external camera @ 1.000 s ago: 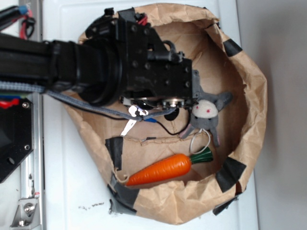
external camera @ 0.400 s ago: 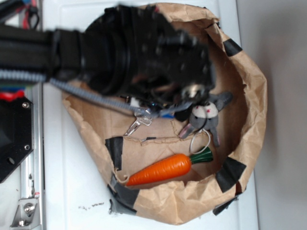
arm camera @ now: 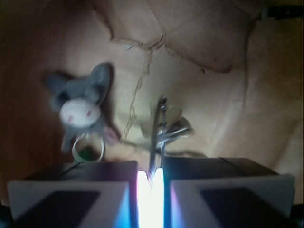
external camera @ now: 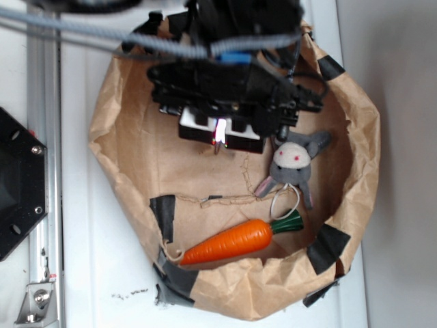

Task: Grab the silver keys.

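- Nearly shut, my gripper (arm camera: 151,176) pinches the silver keys (arm camera: 164,130) by their top, and the bunch dangles below my pads, clear of the paper.
- Grabbing looks done to me; what remains is keeping the hold, which seems thin.
- Below lies a crumpled brown paper bag (external camera: 355,137), patched with black tape, on a white table (external camera: 89,273).
- Beside me rest the grey plush bunny (external camera: 295,161) and the orange carrot (external camera: 229,242), both untouched.
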You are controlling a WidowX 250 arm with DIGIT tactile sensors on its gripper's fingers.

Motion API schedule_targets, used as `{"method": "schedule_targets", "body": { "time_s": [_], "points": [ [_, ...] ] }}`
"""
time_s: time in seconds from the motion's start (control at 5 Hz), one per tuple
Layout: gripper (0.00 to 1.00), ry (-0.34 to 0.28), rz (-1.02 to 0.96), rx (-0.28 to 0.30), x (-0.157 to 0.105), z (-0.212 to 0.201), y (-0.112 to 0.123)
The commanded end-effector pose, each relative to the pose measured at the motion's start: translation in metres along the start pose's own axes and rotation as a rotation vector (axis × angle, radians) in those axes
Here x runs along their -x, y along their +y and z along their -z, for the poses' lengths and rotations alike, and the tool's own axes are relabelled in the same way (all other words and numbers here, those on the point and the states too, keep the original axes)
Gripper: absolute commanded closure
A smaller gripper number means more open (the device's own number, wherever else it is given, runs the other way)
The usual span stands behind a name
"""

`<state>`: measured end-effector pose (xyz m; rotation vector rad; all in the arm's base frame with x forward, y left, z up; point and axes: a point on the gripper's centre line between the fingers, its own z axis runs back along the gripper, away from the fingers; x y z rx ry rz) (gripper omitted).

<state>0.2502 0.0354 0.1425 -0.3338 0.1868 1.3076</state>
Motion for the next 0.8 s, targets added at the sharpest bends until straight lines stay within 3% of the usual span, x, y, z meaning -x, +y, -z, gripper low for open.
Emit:
{"method": "schedule_targets", "body": {
  "time_s": [0.0,0.2,0.6],
  "points": [
    [1.0,-0.13,0.015,0.024,-0.008,-0.002,0.01],
    [1.0,-0.201,0.024,0.03,-0.006,0.0,0.008],
    [1.0,-0.271,0.087,0.013,-0.007,0.015,0.004]
  ]
}}
